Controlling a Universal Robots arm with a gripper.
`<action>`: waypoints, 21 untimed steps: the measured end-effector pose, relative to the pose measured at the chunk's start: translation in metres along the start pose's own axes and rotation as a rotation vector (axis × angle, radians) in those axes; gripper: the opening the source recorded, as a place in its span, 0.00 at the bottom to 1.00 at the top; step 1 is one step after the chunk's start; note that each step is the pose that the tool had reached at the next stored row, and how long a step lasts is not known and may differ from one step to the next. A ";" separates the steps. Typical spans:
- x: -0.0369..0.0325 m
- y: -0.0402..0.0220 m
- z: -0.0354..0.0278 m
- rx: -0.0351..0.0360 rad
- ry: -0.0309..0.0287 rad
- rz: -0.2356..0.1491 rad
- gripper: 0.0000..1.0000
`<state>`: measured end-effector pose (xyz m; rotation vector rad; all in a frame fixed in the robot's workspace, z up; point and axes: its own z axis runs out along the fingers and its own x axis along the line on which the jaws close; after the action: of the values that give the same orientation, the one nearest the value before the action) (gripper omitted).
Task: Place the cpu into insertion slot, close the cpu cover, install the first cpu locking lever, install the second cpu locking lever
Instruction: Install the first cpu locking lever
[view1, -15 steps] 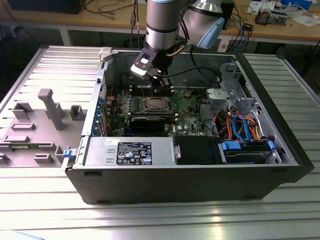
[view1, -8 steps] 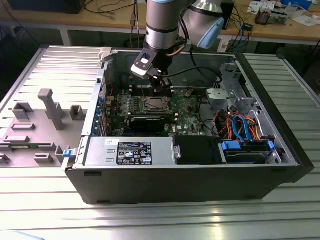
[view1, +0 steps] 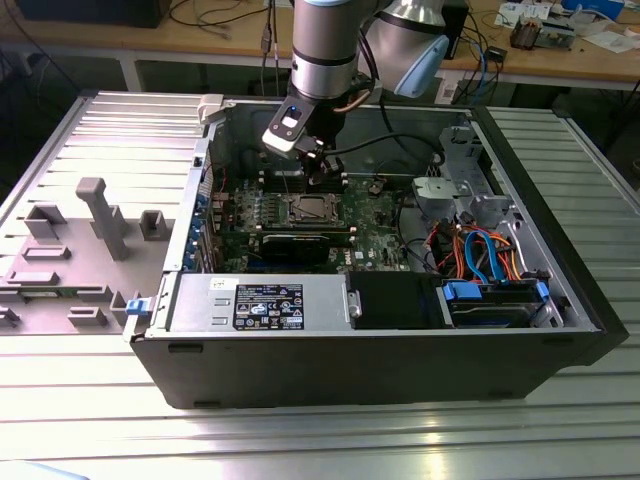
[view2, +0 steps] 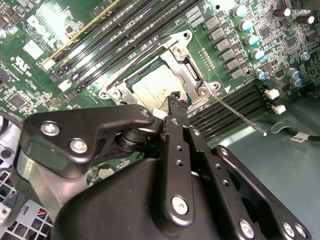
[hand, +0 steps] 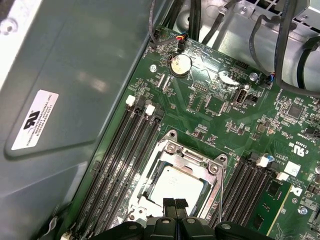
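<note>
Hovering just above the cpu (hand: 177, 184), which sits in the insertion slot (hand: 142, 192) under the lowered cpu cover (hand: 190, 152), the gripper (hand: 175, 204) has its fingers clenched on nothing. The thin locking lever (view2: 241, 116) looks stiff and springy, best pressed near its free end.

The cpu (hand: 176, 186) is shiny silver-grey, and the cpu cover (hand: 192, 159) is silver too. The circuit board (hand: 215, 107) is green with tiny white marks. The memory slots (hand: 117, 155) and the fingers (hand: 170, 204) are black. The table (view1: 300, 440) is grey with long stripes. The cables (view1: 480, 247) are blue and orange.
</note>
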<state>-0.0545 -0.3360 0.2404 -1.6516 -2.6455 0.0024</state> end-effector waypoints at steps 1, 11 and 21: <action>0.0000 0.0000 0.0000 0.0000 0.0000 -0.001 0.11; 0.0000 0.0000 0.0000 0.0002 -0.0002 -0.014 0.11; 0.0000 0.0000 0.0000 0.0005 -0.0004 -0.030 0.11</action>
<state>-0.0545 -0.3360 0.2404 -1.6122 -2.6698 0.0029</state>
